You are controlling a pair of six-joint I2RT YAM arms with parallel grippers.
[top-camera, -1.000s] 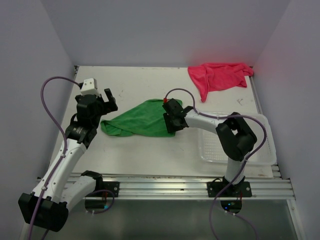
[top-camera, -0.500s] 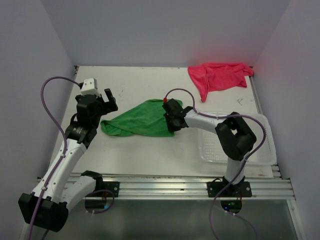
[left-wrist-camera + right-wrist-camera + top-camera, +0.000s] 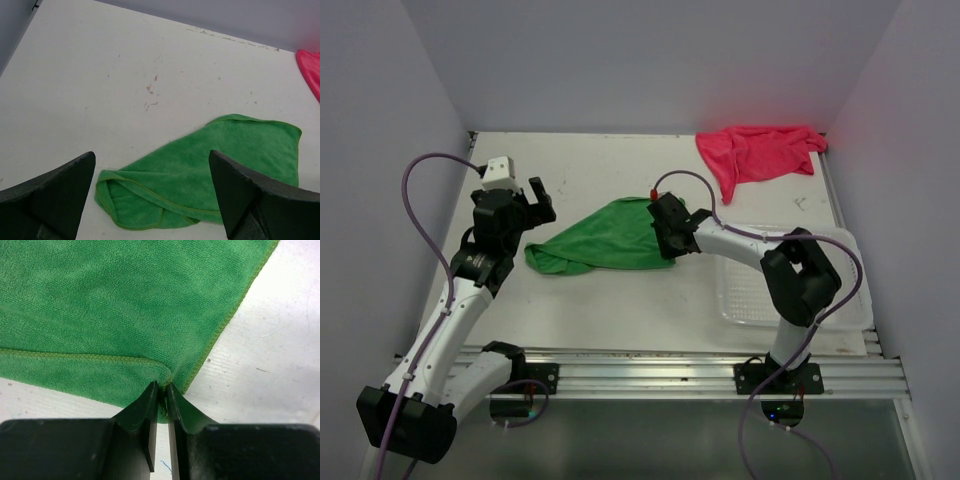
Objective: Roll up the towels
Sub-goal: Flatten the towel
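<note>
1. Green towel [image 3: 605, 238] flat on the counter [image 3: 600, 160], about mid-way between far and near edges, a little left of centre. Folded over on itself: broad at the right end, narrowing to a rounded, doubled-up left end with an open fold showing in the left wrist view.
2. Right hand [image 3: 162, 386] down at the towel's right end, on the near corner. Fingers drawn nearly together, clamped on the stitched hem where two edges meet; a thin bit of green cloth caught between the tips. Corner puckered at the pinch, the rest of the cloth lying smooth.
3. Left hand [image 3: 532, 200] held above the counter just beside the towel's left end, not touching it. Fingers spread wide apart, nothing between them. From its wrist camera, the folded left end visible low in the gap between the two fingers.
4. Pink towel [image 3: 755, 150] in the far right corner of the counter, rumpled, one tapering flap trailing toward the near side. Well apart from the green towel and from both hands.
5. Basket [image 3: 840, 322] of clear mesh by the near right edge of the counter, partly under the right arm's elbow. Contents hard to tell.
</note>
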